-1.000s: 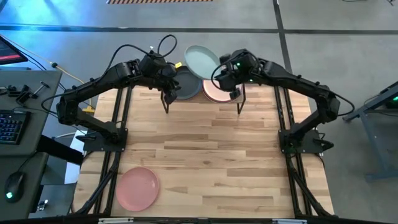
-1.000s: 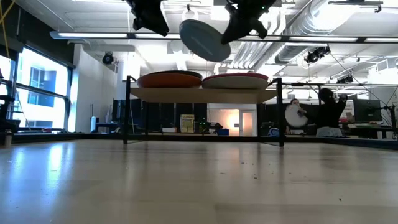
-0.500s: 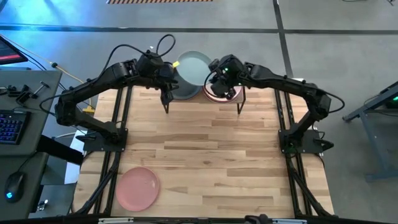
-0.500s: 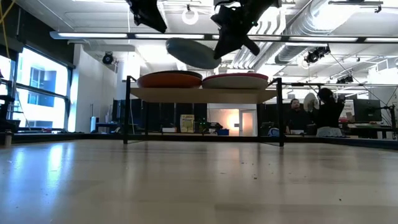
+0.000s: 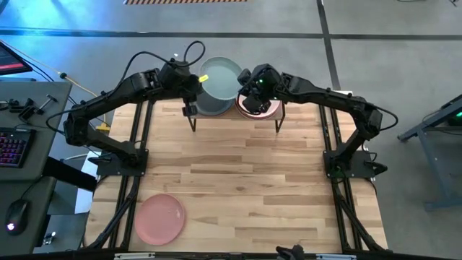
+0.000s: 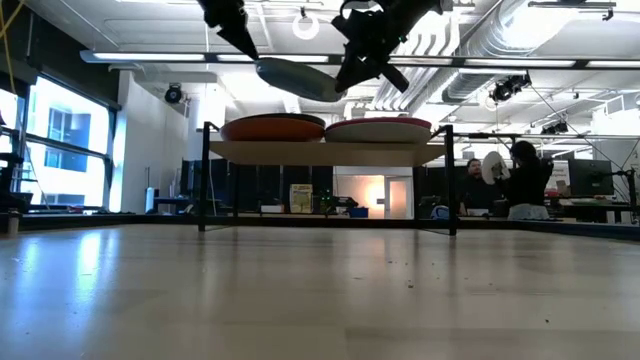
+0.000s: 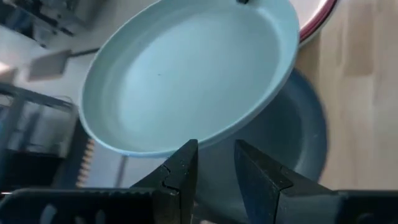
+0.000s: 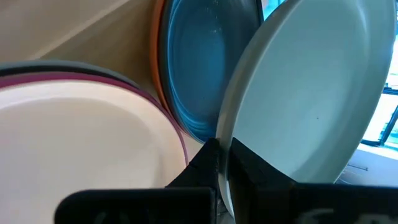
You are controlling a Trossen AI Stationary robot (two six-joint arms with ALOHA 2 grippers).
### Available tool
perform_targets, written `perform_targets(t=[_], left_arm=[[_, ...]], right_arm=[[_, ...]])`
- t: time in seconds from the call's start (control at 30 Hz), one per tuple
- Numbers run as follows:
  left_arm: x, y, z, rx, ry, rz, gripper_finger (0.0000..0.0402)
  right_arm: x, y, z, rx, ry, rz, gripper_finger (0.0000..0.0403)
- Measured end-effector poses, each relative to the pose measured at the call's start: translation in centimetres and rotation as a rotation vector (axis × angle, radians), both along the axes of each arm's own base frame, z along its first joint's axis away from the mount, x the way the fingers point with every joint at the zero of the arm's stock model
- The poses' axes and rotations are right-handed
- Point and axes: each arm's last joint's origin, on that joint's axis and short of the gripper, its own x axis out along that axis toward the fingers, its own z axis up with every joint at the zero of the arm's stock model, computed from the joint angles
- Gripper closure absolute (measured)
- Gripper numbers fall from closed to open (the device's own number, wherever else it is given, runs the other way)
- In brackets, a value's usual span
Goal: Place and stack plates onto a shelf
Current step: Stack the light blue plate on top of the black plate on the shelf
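My right gripper [image 5: 249, 85] is shut on the pale teal plate [image 5: 219, 76] and holds it in the air over the left stack on the shelf [image 6: 325, 152]. That stack has a dark grey plate [image 8: 199, 74] on a terracotta one [image 6: 272, 127]. The right stack is topped by a cream plate [image 8: 81, 137] with a magenta rim under it. My left gripper [image 7: 216, 155] is open, its fingers close by the teal plate's rim on the opposite side; whether it touches, I cannot tell. A pink plate [image 5: 160, 218] lies flat on the table near its near left corner. My right gripper pinches the pale teal plate's rim [image 8: 225, 134] between its two fingers, one on the upper face and one on the underside. It comes from the table's right, slanting down. The plate is lifted clear and nearly level, sloping slightly down toward the gripper [image 6: 345, 75].
The shelf stands at the table's far edge on thin black legs [image 6: 205, 175]. The slatted tabletop [image 5: 238, 180] stretches from it to the near edge. A desk with a keyboard [image 5: 11, 144] stands left of the table. People [image 6: 520, 180] move in the room behind.
My right gripper has carried the pale teal plate toward the table's left, from above the gap between the stacks to above the left stack, and a little down. The plate has tipped from steeply tilted to nearly level. My left gripper has shifted slightly left.
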Motion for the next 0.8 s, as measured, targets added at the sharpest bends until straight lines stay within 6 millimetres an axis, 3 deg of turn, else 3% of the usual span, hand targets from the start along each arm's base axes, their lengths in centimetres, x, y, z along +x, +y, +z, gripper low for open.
perform_targets(t=[0.8], left_arm=[[0.8,-1.1,0.3,0.237,0.161,-0.208,0.0304]], right_arm=[[0.1,0.3,0.0,-0.028,0.015,0.03,0.0403]])
